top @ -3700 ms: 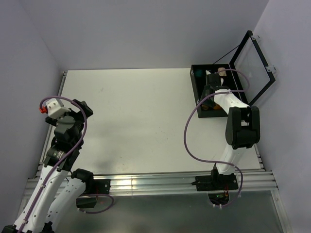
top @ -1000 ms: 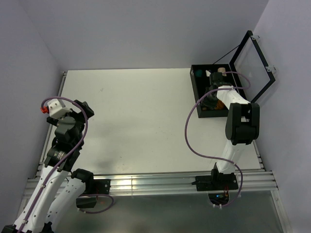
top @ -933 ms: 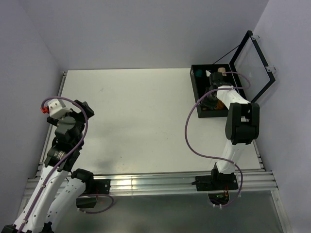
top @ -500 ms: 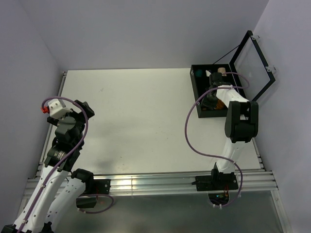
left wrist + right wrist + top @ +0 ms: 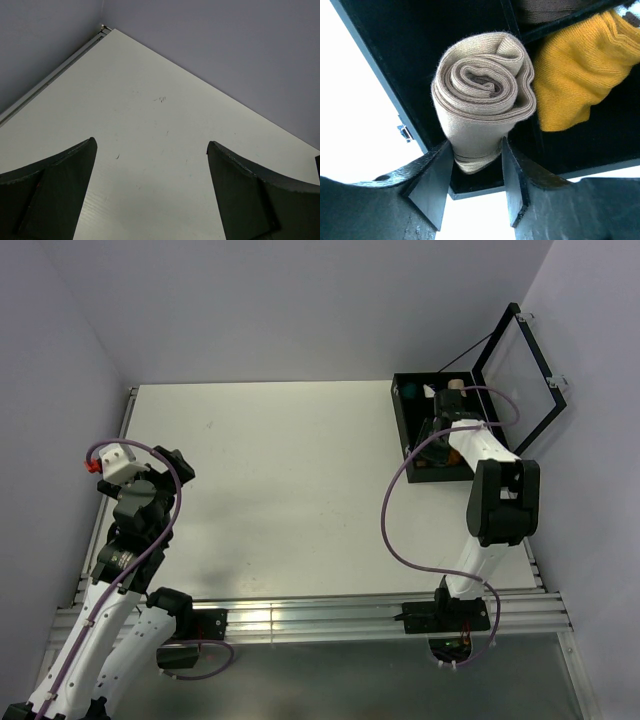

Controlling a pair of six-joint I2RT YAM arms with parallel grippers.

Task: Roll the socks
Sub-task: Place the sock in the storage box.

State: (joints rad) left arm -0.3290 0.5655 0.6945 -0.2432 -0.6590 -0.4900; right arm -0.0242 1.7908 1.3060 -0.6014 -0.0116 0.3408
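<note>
In the right wrist view a plain tan sock [image 5: 480, 95], rolled into a tight spiral, stands in a compartment of the black box [image 5: 395, 65]. My right gripper [image 5: 477, 170] is open, its two fingers close on either side of the roll's near end. A mustard-orange sock [image 5: 575, 85] lies rolled up in the compartment to the right, and a dark brown sock [image 5: 545, 10] shows at the top edge. From above, the right gripper [image 5: 437, 445] reaches into the box [image 5: 400, 420]. My left gripper [image 5: 151, 143] hangs wide open over bare table at the far left [image 5: 165, 465].
The box's clear lid [image 5: 520, 380] stands open toward the right wall. Small teal [image 5: 410, 392] and cream [image 5: 456, 385] bundles sit in the box's back row. Walls close in on the left, back and right of the white table [image 5: 290, 470].
The right gripper has widened around the tan roll and the right arm has shifted slightly over the box. The left arm has not moved.
</note>
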